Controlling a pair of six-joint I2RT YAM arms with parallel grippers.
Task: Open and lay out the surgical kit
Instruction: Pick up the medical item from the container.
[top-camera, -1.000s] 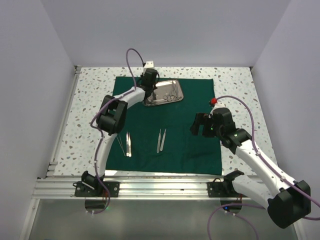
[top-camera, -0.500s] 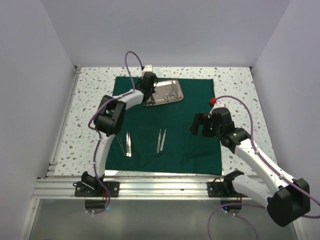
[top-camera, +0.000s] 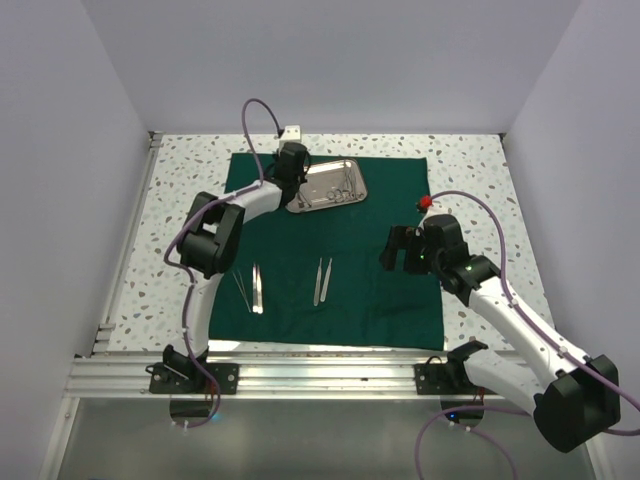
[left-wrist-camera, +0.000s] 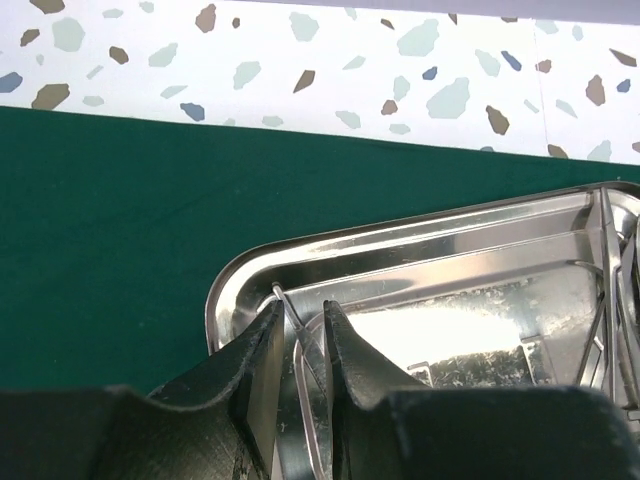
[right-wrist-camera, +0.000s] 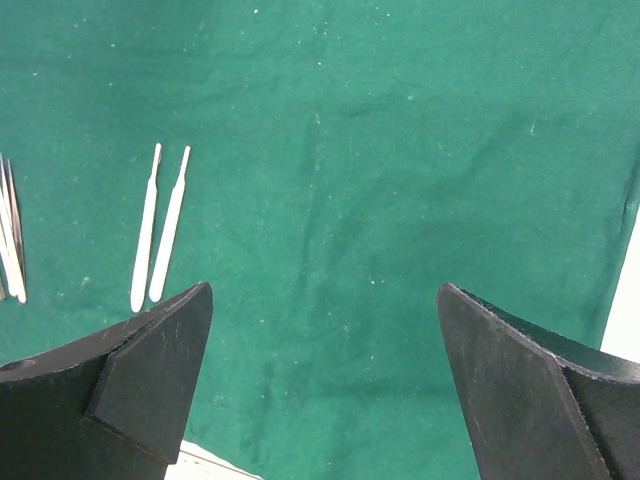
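The dark green cloth (top-camera: 385, 290) (left-wrist-camera: 100, 220) (right-wrist-camera: 400, 150) lies spread flat on the table. The steel tray (top-camera: 361, 192) (left-wrist-camera: 225, 290) stands at its back middle, with scissor-like instruments (top-camera: 342, 185) (left-wrist-camera: 615, 290) inside. My left gripper (top-camera: 293, 190) (left-wrist-camera: 300, 305) reaches into the tray's back left corner, its jaws narrowed onto the thin straight end of a silver instrument (left-wrist-camera: 305, 370). Metal tweezers (top-camera: 257, 288) (top-camera: 322, 281) (right-wrist-camera: 160, 225) and two slim scalpel-like handles lie on the front of the cloth. My right gripper (top-camera: 392, 250) (right-wrist-camera: 325, 290) hovers wide open over bare cloth on the right, holding nothing.
A small white block (top-camera: 293, 130) is part of my left gripper. White walls close in the left, back and right sides. An aluminium rail (top-camera: 300, 375) runs along the near edge, with both arm bases on it.
The left arm's wrist and elbow have shifted slightly left, and its jaws have closed a little further on the instrument in the tray. The right arm has not moved.
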